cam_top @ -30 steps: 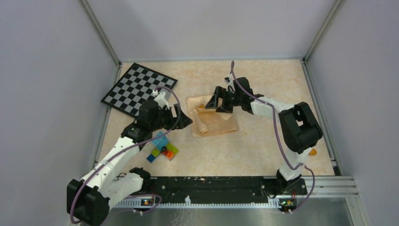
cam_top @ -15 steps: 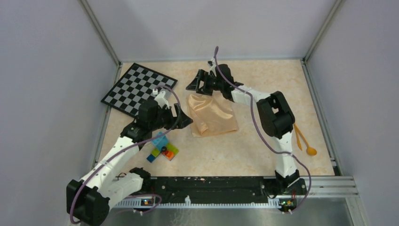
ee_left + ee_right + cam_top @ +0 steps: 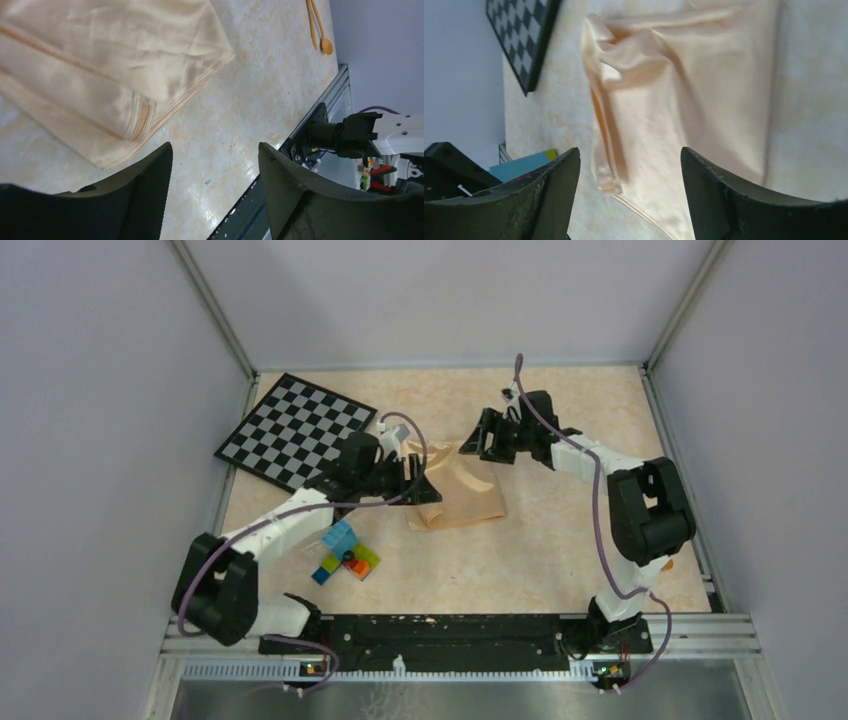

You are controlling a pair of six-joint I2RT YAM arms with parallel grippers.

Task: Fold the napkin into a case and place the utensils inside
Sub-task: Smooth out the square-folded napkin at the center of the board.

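Clearly, from the left wrist alone: slim orange-yellow utensils (image 3: pixel 316 27) on the bench (image 3: pixel 240 115); left fingers (image 3: pixel 142 200), right fingers (image 3: pixel 551 195) spread, empty, near rumpled peach-orange cloth napkin (image 3: pixel 470 495).

The crumpled napkin (image 3: pixel 470 502) lies mid-frame on the bench (image 3: pixel 545 562); left jaws at its left edge, right jaws at its upper edge.

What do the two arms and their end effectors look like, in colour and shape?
The left arm and right arm have white links and bulky black joints. A purple cable loops along each. The left end effector and right end effector are black, each with two broad tapered fingers.
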